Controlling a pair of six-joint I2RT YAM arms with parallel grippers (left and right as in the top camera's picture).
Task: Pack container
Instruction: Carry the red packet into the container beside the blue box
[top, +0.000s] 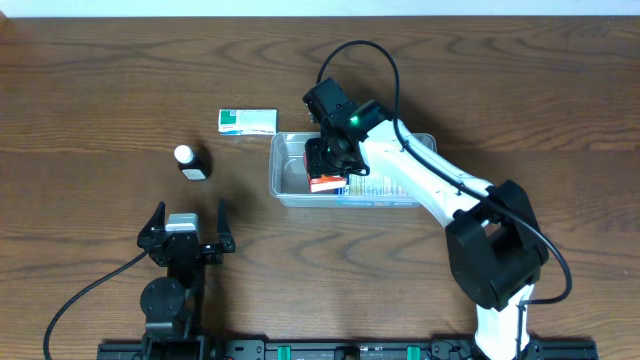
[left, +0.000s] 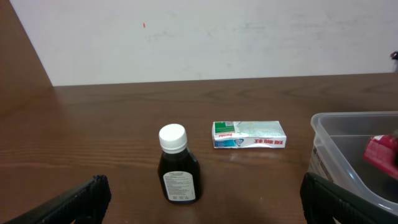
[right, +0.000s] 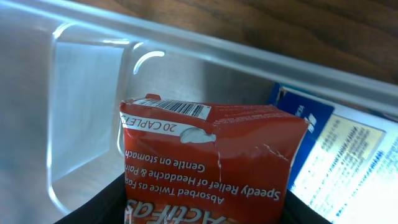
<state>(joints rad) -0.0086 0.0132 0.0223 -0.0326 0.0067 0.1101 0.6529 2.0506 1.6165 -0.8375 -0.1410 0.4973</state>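
The clear plastic container (top: 283, 188) stands mid-table; it also shows at the right of the left wrist view (left: 323, 146) and fills the right wrist view (right: 81, 112). My right gripper (top: 327, 165) reaches down into it, shut on a red caplet box (right: 211, 155), (top: 324, 183). A blue-and-white box (right: 339, 155), (top: 385, 187) lies inside beside it. A dark bottle with a white cap (top: 192, 162), (left: 178, 168) stands on the table to the left. A green-and-white box (top: 247, 121), (left: 249, 135) lies behind it. My left gripper (top: 186, 232), (left: 202, 199) is open and empty, in front of the bottle.
Dark wooden table (top: 90, 90) all round. A pale wall (left: 205, 37) stands beyond its far edge. The right arm (top: 430, 185) stretches over the container's right half.
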